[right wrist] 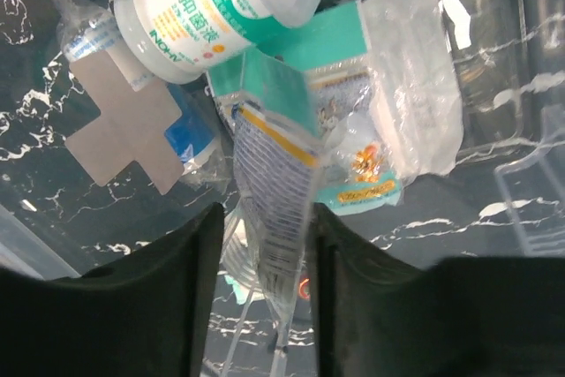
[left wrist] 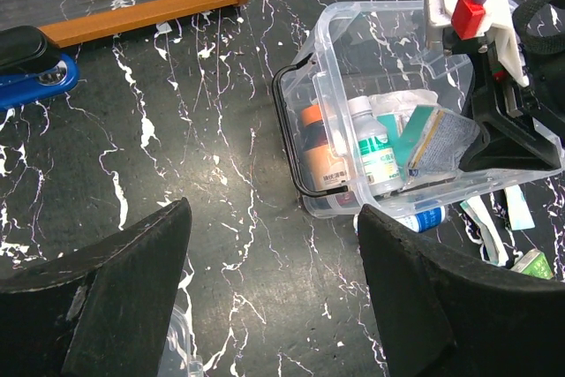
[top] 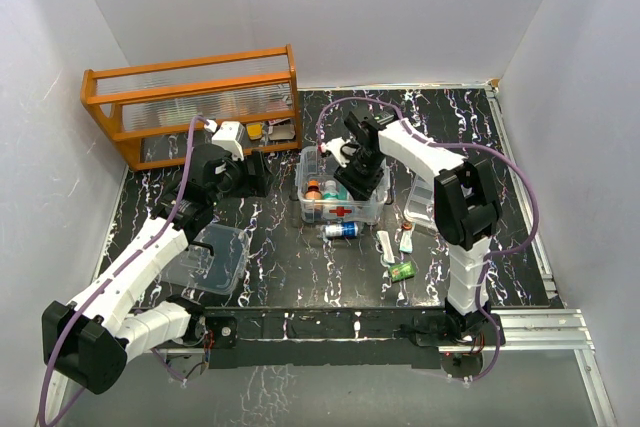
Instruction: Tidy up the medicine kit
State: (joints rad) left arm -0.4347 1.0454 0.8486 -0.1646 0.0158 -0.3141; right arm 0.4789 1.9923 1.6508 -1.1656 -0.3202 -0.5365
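Hanging the right gripper (top: 356, 189) down inside the medicine kit (top: 368, 213), this box standing open near the middle of the black marbled table (top: 290, 277), its red cross facing the arm bases. Holding the fingers (right wrist: 132, 306) at a narrow gap, a striped sachet (right wrist: 269, 192) hanging between them; not being possible to tell whether pressing on it or only flanking it. Lying inside the box next to the sachet: a white bottle (right wrist: 190, 15) with green label, an orange-capped bottle (left wrist: 320, 147) and a clear wrapped pad (right wrist: 415, 86). Hovering the left gripper (left wrist: 274, 297) above bare table just to the left of the kit, jaws standing wide apart, gripping nothing. Lying flat and apart from the box, at the front left under the left arm: the clear lid (top: 212, 259). Lying just beside the front wall of the kit: a blue can (top: 342, 230); more to the right, a white tube (top: 387, 245), a small bottle (top: 407, 237) and a green packet (top: 402, 269). Standing at the back left: the orange rack (top: 190, 112), a blue stapler (left wrist: 35, 72) lying near its front rail.
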